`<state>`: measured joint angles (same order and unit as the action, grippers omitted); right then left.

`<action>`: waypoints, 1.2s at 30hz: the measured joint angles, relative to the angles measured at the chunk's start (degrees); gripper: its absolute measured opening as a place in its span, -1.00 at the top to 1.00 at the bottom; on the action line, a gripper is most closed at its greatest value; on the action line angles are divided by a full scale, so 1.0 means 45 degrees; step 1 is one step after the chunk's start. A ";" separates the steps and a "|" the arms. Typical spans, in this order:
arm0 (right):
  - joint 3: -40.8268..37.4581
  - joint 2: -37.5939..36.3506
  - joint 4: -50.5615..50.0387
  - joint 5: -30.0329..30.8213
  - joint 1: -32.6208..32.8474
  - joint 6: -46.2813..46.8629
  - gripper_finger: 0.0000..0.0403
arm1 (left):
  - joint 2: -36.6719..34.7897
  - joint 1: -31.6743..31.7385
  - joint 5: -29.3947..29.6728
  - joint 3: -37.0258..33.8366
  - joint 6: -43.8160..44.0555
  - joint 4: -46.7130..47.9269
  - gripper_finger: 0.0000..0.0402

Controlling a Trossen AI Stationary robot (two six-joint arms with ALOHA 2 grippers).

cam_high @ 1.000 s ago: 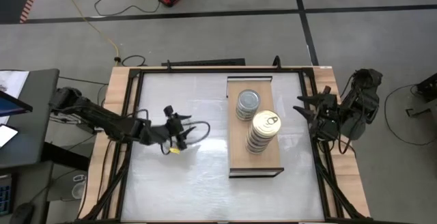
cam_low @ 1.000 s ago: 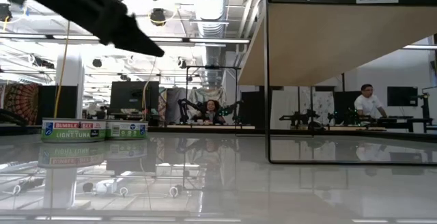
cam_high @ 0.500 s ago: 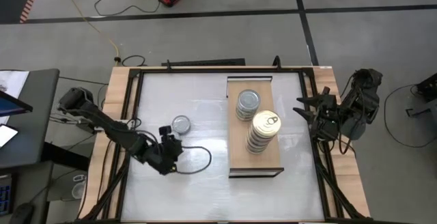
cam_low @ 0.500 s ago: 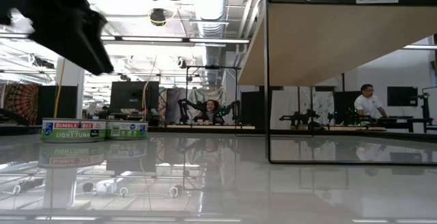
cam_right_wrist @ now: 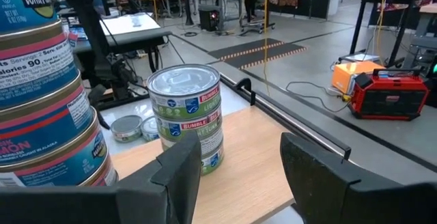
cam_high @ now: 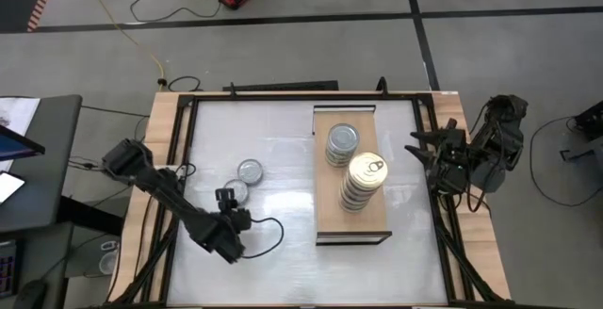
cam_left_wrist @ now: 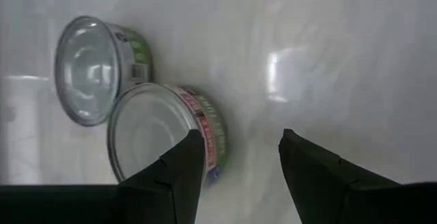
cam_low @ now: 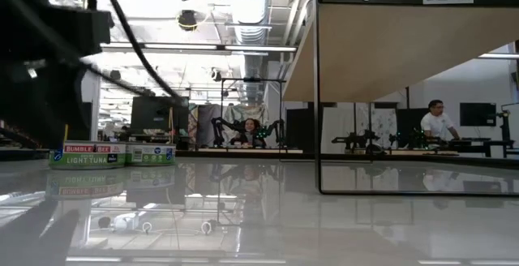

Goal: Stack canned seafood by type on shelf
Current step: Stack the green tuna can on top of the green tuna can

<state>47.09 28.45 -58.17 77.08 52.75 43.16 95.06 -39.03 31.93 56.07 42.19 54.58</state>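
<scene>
Two loose tins of canned seafood stand side by side on the tabletop, a green-labelled one (cam_left_wrist: 89, 70) and a red-labelled one (cam_left_wrist: 157, 135), both with plain silver lids; the high view shows them as the farther tin (cam_high: 250, 170) and the nearer tin (cam_high: 234, 191). My left gripper (cam_left_wrist: 239, 162) is open, slants down over bare table just beside the red-labelled tin, and holds nothing. The shelf (cam_high: 327, 217) carries a silver-lidded stack (cam_high: 342, 144) and a taller gold-lidded stack (cam_high: 366, 179). My right gripper (cam_right_wrist: 239, 166) waits open at the table's right edge.
The table's dark frame rails (cam_high: 184, 149) run along its sides. The left arm's cable loops (cam_high: 268, 229) over the table near the gripper. In the low view the two loose tins (cam_low: 87, 154) stand at far left and the shelf's frame (cam_low: 318, 96) at right. Bare tabletop lies toward the near edge.
My left gripper has come down and toward the table's near edge, tipping from nearly level to slanting downward and rolling. It stood over the two loose tins and now lies just near of them, so both show from above. The tins have stayed where they were.
</scene>
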 joint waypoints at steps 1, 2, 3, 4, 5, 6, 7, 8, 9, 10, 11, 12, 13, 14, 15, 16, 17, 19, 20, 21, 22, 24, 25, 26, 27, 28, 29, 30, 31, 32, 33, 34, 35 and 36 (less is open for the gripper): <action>0.0000 0.0000 0.0005 0.0004 0.0000 -0.0018 -0.12 | 0.0199 -0.0045 0.0250 0.0000 0.0180 0.0117 0.10; 0.0000 0.0000 0.0005 0.0005 0.0003 -0.0024 -0.12 | 0.0375 -0.0110 0.0473 0.0000 0.0356 0.0269 0.10; 0.0000 0.0000 0.0005 0.0013 0.0005 -0.0029 -0.12 | 0.0547 -0.0166 0.0708 0.0000 0.0548 0.0478 0.10; 0.0000 0.0000 0.0005 0.0057 0.0004 -0.0031 -0.12 | 0.0709 -0.0197 0.0908 0.0000 0.0708 0.0702 0.10; 0.0000 0.0000 0.0005 0.0148 0.0000 -0.0035 -0.12 | 0.0861 -0.0218 0.1036 0.0000 0.0909 0.0906 0.10; 0.0000 0.0000 0.0005 0.0211 0.0004 -0.0046 -0.12 | 0.0989 -0.0230 0.1114 -0.0003 0.1115 0.1074 0.10; 0.0000 0.0000 0.0005 0.0233 0.0000 -0.0068 -0.12 | 0.1088 -0.0232 0.1151 -0.0005 0.1250 0.1195 0.10; 0.0000 0.0000 0.0005 0.0237 0.0005 -0.0073 -0.12 | 0.1176 -0.0232 0.1145 -0.0007 0.1277 0.1267 0.10; 0.0000 0.0000 0.0005 0.0238 0.0001 -0.0073 -0.12 | 0.1253 -0.0232 0.1125 -0.0011 0.1263 0.1286 0.10; 0.0000 0.0000 0.0005 0.0238 0.0003 -0.0081 -0.12 | 0.1333 -0.0232 0.1130 -0.0015 0.1255 0.1289 0.10; 0.0000 0.0000 0.0027 0.0241 0.0005 -0.0150 -0.12 | 0.1397 -0.0232 0.1130 -0.0015 0.1255 0.1289 0.10; 0.0000 0.0000 0.0085 0.0242 0.0000 -0.0239 -0.12 | 0.1415 -0.0232 0.1125 -0.0024 0.1250 0.1289 0.11; 0.0000 0.0000 0.0117 0.0243 0.0002 -0.0269 -0.12 | 0.1411 -0.0232 0.1112 -0.0024 0.1228 0.1313 0.13; 0.0000 0.0000 0.0112 0.0243 0.0005 -0.0263 -0.12 | 0.1402 -0.0217 0.1051 -0.0024 0.1156 0.1310 0.15; 0.0000 0.0000 0.0112 0.0243 0.0004 -0.0267 -0.12 | 0.1401 -0.0182 0.0988 -0.0024 0.1134 0.1312 0.19; 0.0000 0.0000 0.0112 0.0243 0.0005 -0.0267 -0.12 | 0.1409 -0.0169 0.0925 -0.0024 0.1125 0.1335 0.25; 0.0000 0.0000 0.0112 0.0243 0.0005 -0.0267 -0.12 | 0.1410 -0.0169 0.0860 -0.0024 0.1122 0.1352 0.32; 0.0000 0.0000 0.0112 0.0243 0.0004 -0.0267 -0.12 | 0.1406 -0.0145 0.0667 -0.0029 0.1117 0.1331 0.49; 0.0000 0.0000 0.0112 0.0243 0.0003 -0.0267 -0.12 | 0.1401 -0.0140 0.0669 -0.0091 0.1118 0.1216 0.58; 0.0000 0.0000 0.0112 0.0243 0.0005 -0.0267 -0.12 | 0.1383 -0.0113 0.0648 -0.0198 0.1089 0.1032 0.68; 0.0000 0.0000 0.0112 0.0243 0.0005 -0.0267 -0.12 | 0.1361 -0.0083 0.0651 -0.0278 0.1019 0.0910 0.77; 0.0000 0.0000 0.0117 0.0243 0.0005 -0.0262 -0.12 | 0.1326 -0.0081 0.0574 -0.0348 0.0958 0.0717 0.93; 0.0000 0.0000 0.0130 0.0243 0.0005 -0.0262 -0.12 | 0.1318 -0.0081 0.0535 -0.0362 0.0964 0.0619 0.96; 0.0000 -0.0001 0.0152 0.0243 0.0002 -0.0262 -0.12 | 0.1321 -0.0075 0.0503 -0.0368 0.0941 0.0551 0.97; 0.0000 -0.0003 0.0194 0.0243 0.0002 -0.0262 -0.12 | 0.1278 -0.0072 0.0473 -0.0369 0.0904 0.0481 0.97; 0.0000 0.0000 0.0227 0.0243 0.0004 -0.0262 -0.12 | 0.1222 -0.0072 0.0399 -0.0378 0.0867 0.0415 0.98; 0.0000 0.0000 0.0247 0.0239 0.0001 -0.0262 -0.12 | 0.1208 -0.0072 0.0269 -0.0379 0.0902 0.0324 0.99; 0.0000 0.0000 0.0276 0.0238 0.0005 -0.0262 -0.12 | 0.1187 -0.0072 0.0105 -0.0371 0.0983 0.0201 0.99; 0.0000 0.0000 0.0291 0.0238 0.0005 -0.0262 -0.12 | 0.1185 -0.0072 -0.0140 -0.0364 0.1128 0.0021 1.00; 0.0000 0.0000 0.0287 0.0238 0.0000 -0.0262 -0.12 | 0.1219 -0.0072 -0.0579 -0.0368 0.1291 -0.0281 1.00; 0.0000 0.0000 0.0287 0.0238 0.0004 -0.0262 -0.12 | 0.1319 -0.0076 -0.0844 -0.0390 0.1324 -0.0558 1.00; 0.0000 0.0000 0.0291 0.0238 0.0000 -0.0262 -0.12 | 0.1358 -0.0088 -0.0840 -0.0396 0.1062 -0.0780 1.00; 0.0000 0.0012 0.0296 0.0238 0.0002 -0.0262 -0.12 | 0.1253 -0.0030 -0.0998 -0.0434 0.0861 -0.0916 1.00; 0.0000 0.0015 0.0303 0.0238 0.0002 -0.0262 -0.12 | 0.1231 0.0001 -0.1108 -0.0374 0.0764 -0.1053 1.00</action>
<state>47.09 28.51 -56.81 78.15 52.76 41.98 100.60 -39.03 26.94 54.39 45.63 49.84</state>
